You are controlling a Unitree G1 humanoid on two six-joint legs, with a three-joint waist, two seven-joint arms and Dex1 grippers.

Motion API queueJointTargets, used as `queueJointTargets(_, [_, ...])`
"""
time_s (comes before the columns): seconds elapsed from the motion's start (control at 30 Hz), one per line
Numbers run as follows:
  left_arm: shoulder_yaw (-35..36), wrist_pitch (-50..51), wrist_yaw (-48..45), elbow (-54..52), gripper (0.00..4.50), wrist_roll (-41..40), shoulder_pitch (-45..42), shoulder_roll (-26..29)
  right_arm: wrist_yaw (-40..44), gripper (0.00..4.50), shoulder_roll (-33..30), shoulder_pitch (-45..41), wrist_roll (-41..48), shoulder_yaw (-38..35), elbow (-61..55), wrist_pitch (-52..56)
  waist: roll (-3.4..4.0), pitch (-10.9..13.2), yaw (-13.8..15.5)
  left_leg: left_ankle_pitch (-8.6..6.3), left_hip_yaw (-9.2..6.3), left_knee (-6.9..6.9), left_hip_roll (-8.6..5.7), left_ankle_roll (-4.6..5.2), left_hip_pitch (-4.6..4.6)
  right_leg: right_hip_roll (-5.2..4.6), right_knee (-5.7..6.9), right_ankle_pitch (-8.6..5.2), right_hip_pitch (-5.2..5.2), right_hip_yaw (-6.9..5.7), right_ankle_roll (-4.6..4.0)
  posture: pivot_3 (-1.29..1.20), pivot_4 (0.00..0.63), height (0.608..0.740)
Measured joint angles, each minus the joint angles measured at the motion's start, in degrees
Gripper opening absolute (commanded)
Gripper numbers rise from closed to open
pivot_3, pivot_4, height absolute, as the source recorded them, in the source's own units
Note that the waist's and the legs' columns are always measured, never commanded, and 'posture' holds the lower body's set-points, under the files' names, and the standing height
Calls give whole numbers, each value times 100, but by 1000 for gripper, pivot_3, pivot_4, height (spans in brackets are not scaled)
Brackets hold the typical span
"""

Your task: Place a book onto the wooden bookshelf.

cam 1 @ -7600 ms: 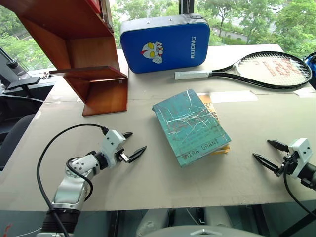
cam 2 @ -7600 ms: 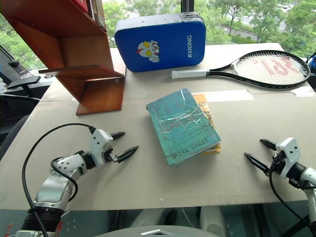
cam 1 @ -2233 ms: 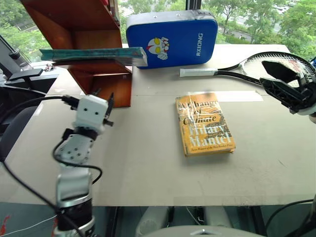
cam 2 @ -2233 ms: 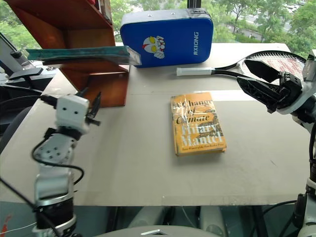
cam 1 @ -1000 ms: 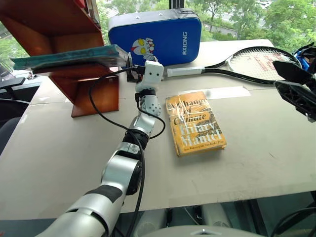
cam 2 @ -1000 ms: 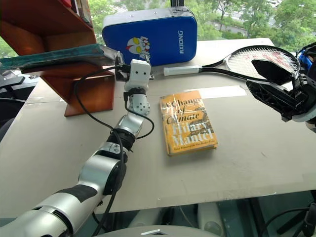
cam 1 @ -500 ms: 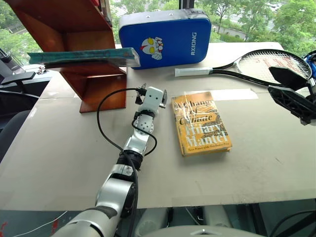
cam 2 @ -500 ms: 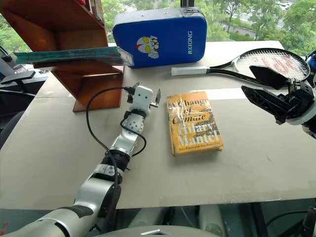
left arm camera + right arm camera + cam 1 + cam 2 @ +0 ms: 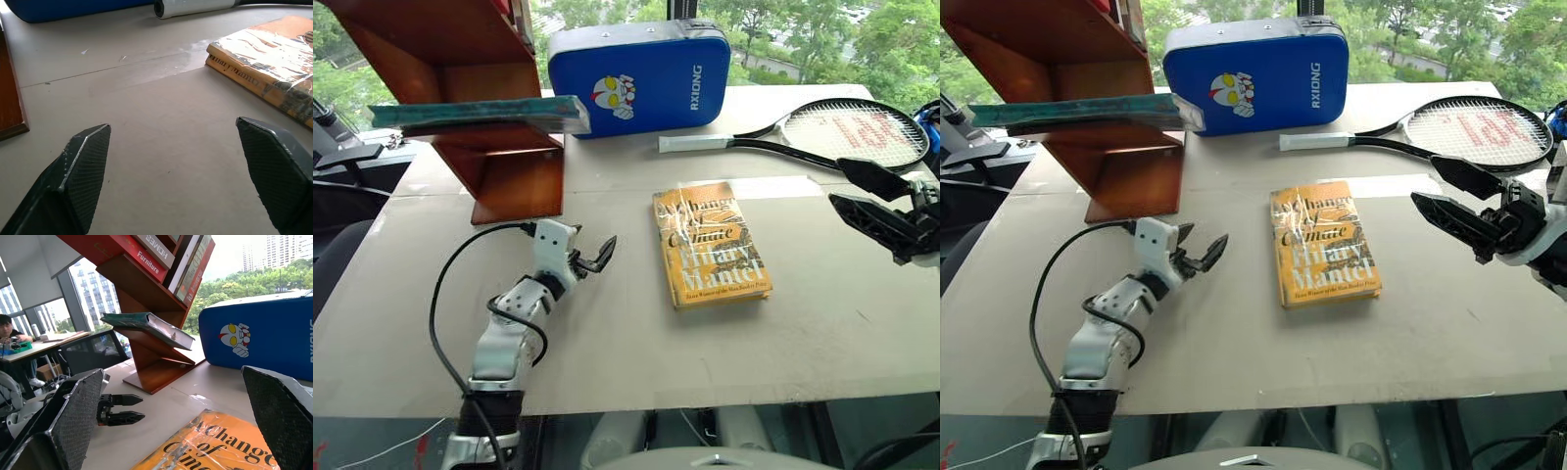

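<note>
The teal-green book (image 9: 475, 113) lies flat on a low board of the wooden bookshelf (image 9: 514, 181) at the table's far left, its end sticking out over the board's edge. The right wrist view shows the book (image 9: 146, 323) on the bookshelf (image 9: 151, 364) too. My left gripper (image 9: 592, 253) is open and empty, low over the table in front of the bookshelf and pointing right; bare table lies between its fingers (image 9: 83, 166). My right gripper (image 9: 837, 183) hangs open and empty above the table's right side.
A yellow-orange Hilary Mantel book (image 9: 713, 243) lies mid-table. A blue padded case (image 9: 636, 64) stands at the back, and a tennis racket (image 9: 842, 132) lies to its right. More books stand on the upper shelf (image 9: 166, 254). A person (image 9: 7, 328) sits beyond the table.
My left arm has drawn back from beside the bookshelf and sunk towards the table's near left, with the gripper turning to point right. My right gripper has dropped slightly. The teal book stays put.
</note>
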Motion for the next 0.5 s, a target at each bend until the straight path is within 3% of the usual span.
queueJointTargets(0.2, [432, 382, -217, -861, 154, -439, 623, 379, 286, 4500, 141, 775, -546, 157, 26, -342, 4, -2, 64, 0, 1, -6, 0, 0, 1, 1, -4, 0, -1, 1, 0, 0, 150, 740])
queueJointTargets(0.23, [444, 389, -299, -929, 69, -486, 726, 429, 361, 4500, 185, 906, -711, 208, 41, -478, 5, -3, 72, 0, 2, -6, 0, -1, 1, 1, -5, 0, -1, 2, 0, 0, 150, 740])
queueJointTargets(0.27, [443, 383, -444, -1027, 277, -522, 918, 555, 465, 4500, 258, 1113, -925, 279, 94, -667, 2, -5, 74, -1, 1, -8, 0, -1, 2, 2, -5, -1, 0, 1, 0, 0, 150, 740])
queueJointTargets(0.37, [454, 241, -733, -1030, 1520, -484, 1250, 769, 735, 4500, 368, 1573, -1567, 446, 428, -1257, 8, -6, 83, -1, 2, -10, 0, -1, 8, 2, -5, -1, 5, 2, -1, 0, 150, 740])
queueJointTargets(0.5, [448, 27, -1015, -1022, 3400, -419, 1404, 962, 1044, 4500, 416, 2034, -2223, 599, 712, -1947, 15, -10, 85, -1, 3, -12, 0, -2, 14, 2, -5, -1, 8, 3, -1, 0, 150, 740])
